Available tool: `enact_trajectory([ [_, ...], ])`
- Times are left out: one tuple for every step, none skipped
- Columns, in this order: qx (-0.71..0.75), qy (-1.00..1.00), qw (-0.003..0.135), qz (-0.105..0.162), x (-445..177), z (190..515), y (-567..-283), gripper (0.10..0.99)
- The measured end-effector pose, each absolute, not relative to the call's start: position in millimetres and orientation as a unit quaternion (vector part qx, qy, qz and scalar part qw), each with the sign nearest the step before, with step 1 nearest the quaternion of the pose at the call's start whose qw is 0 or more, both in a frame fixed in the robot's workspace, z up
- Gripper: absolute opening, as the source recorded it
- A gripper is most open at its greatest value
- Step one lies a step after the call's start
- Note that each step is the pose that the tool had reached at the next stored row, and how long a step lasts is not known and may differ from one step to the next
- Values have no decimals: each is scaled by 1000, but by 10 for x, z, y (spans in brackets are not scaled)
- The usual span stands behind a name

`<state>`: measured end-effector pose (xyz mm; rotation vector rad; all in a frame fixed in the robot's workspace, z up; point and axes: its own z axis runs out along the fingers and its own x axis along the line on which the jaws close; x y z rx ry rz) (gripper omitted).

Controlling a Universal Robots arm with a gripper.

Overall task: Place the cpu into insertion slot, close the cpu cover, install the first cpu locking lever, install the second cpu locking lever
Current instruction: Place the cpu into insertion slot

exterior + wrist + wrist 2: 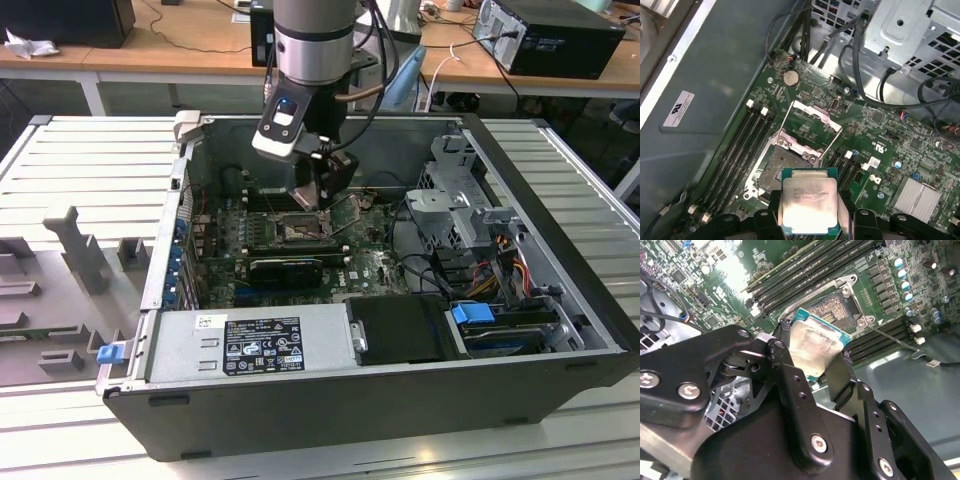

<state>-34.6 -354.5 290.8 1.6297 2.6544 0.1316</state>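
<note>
My gripper (322, 195) hangs inside the open computer case, just above the insertion slot (298, 229). It is shut on the cpu (809, 204), a flat silvery square with a teal edge, pinched by two opposite sides between the black fingers (782, 357). In both wrist views the cpu (815, 345) hovers partly over the insertion slot (776, 172), whose dark centre (837, 307) lies uncovered. The cpu cover (816, 112) stands swung up on its hinge beyond the slot. Two thin wire locking levers (781, 122) are raised beside it.
Long black RAM slots (737, 155) flank the socket on both sides. A metal drive cage (460, 205) with cables stands to the exterior view's right, and the power supply (250, 345) lies along the front. A black card (285, 268) sits near the socket.
</note>
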Motion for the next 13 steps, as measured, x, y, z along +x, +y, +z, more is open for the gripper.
enact_trajectory([
  [526,849,12,42,-346,2906,-3545,525],
  [532,846,12,42,-346,2904,-3545,525],
  [537,843,13,42,-346,2901,-3544,525],
  [540,841,13,42,-346,2899,-3545,525],
  [543,838,13,42,-346,2897,-3545,525],
  [546,837,13,42,-346,2895,-3545,525],
  [550,834,13,42,-346,2891,-3544,525],
  [554,832,14,42,-346,2889,-3545,525],
  [556,830,14,42,-346,2887,-3545,525],
  [559,828,14,42,-346,2884,-3545,525],
  [561,827,14,42,-346,2882,-3545,525],
  [564,825,14,42,-346,2880,-3544,525],
  [566,823,14,42,-346,2878,-3544,525],
])
